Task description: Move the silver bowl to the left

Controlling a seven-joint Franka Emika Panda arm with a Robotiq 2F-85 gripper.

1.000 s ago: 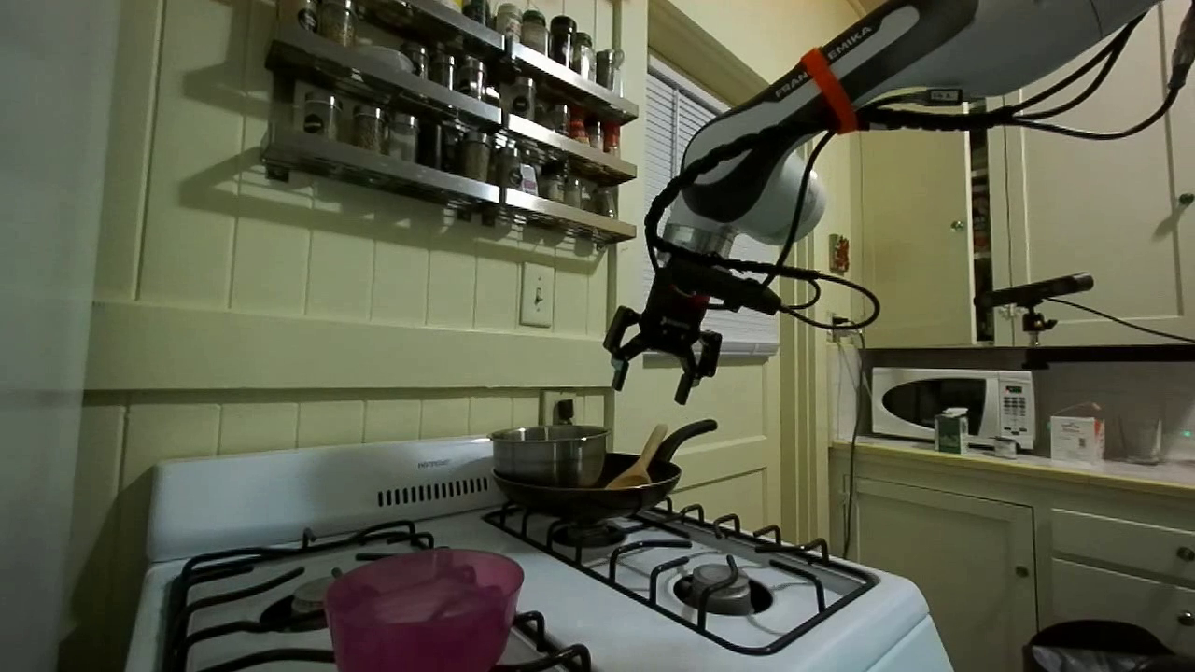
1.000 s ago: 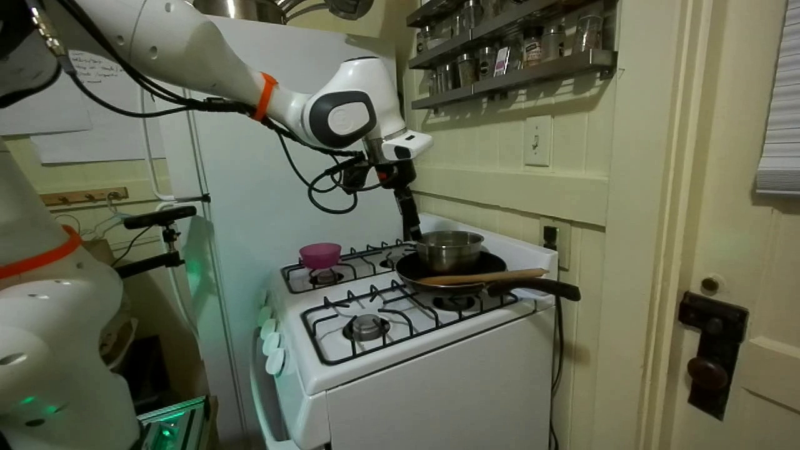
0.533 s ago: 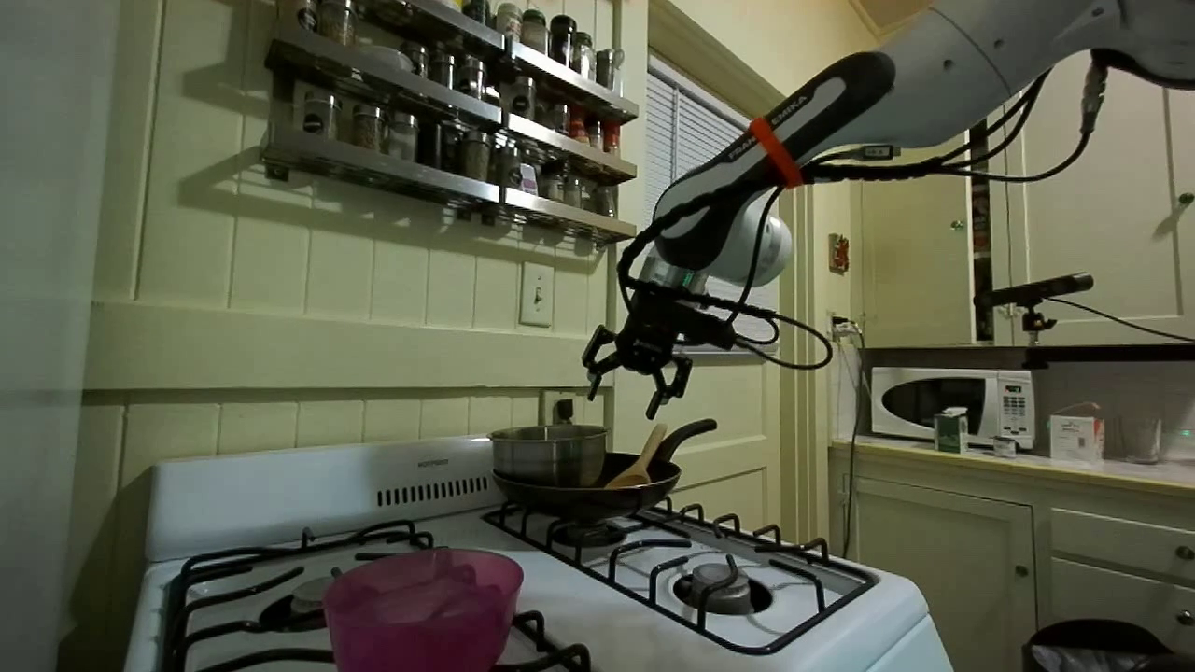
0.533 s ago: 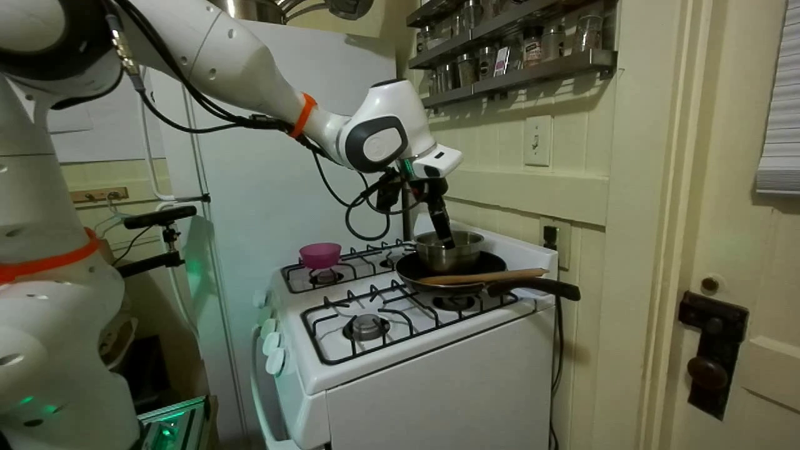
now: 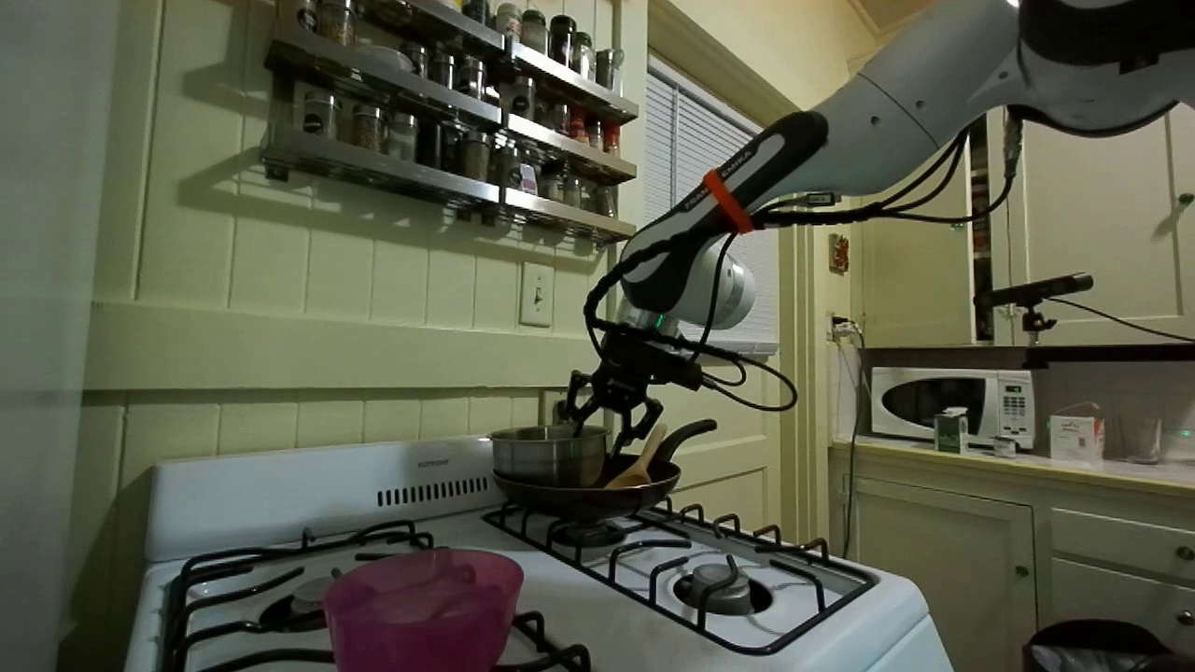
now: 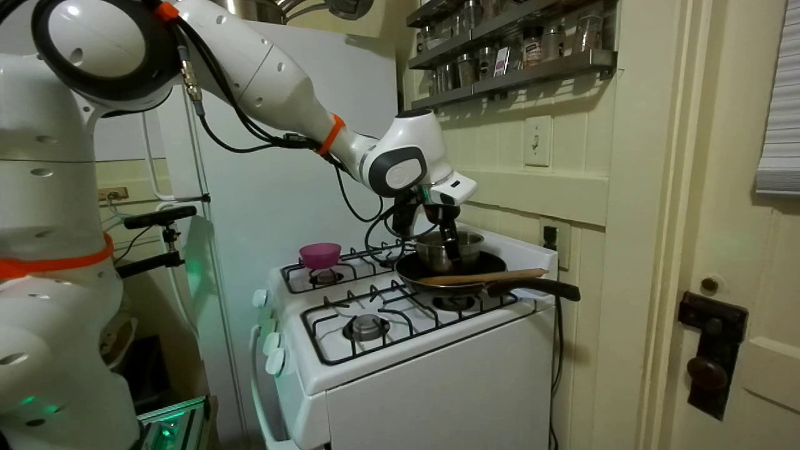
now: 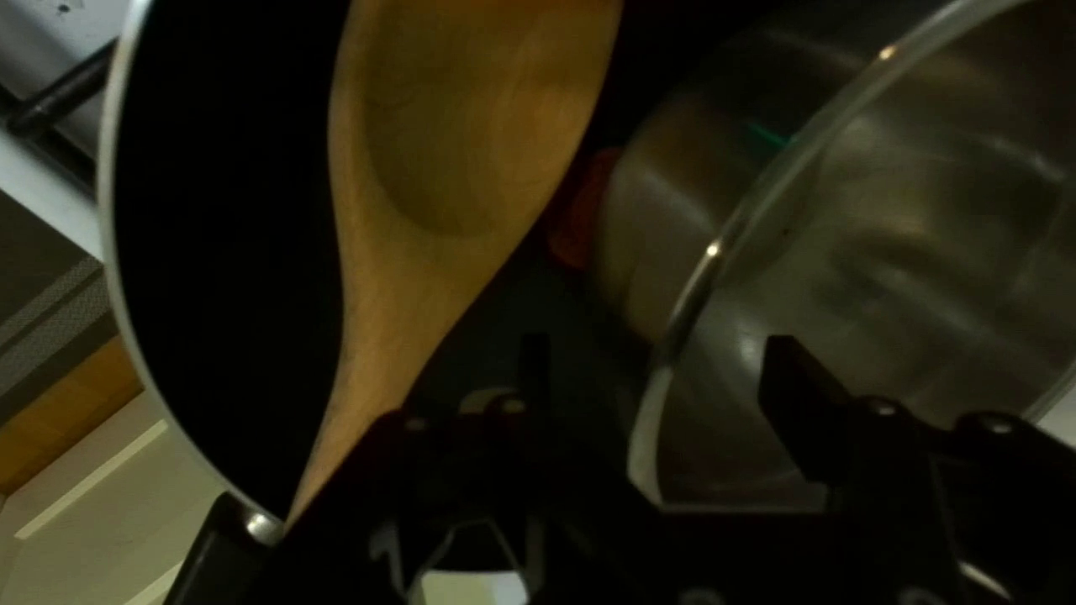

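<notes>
The silver bowl [image 5: 541, 462] sits in the dark frying pan [image 5: 579, 504] on a back burner, in both exterior views [image 6: 431, 255]. My gripper [image 5: 595, 446] is open at the bowl's rim. In the wrist view the gripper [image 7: 657, 357] has its jaws wide apart. One of its fingers [image 7: 799, 386] is over the inside of the silver bowl [image 7: 899, 277]; the other is outside, above the pan. The rim runs between them, with a gap visible on each side. The outer finger is dark and hard to make out.
A wooden spoon [image 7: 454, 151] lies in the pan close beside the outer finger. The pan handle [image 6: 544, 288] sticks out past the stove's edge. A pink bowl [image 6: 320, 256] stands on another burner. Stove grates [image 5: 709, 616], the back panel [image 5: 327, 495] and wall shelves [image 5: 392, 168] are around.
My arm has reached out and lowered. The gripper has come down from above the pan to straddle the silver bowl's rim, staying open. The bowl, pan and spoon have not moved.
</notes>
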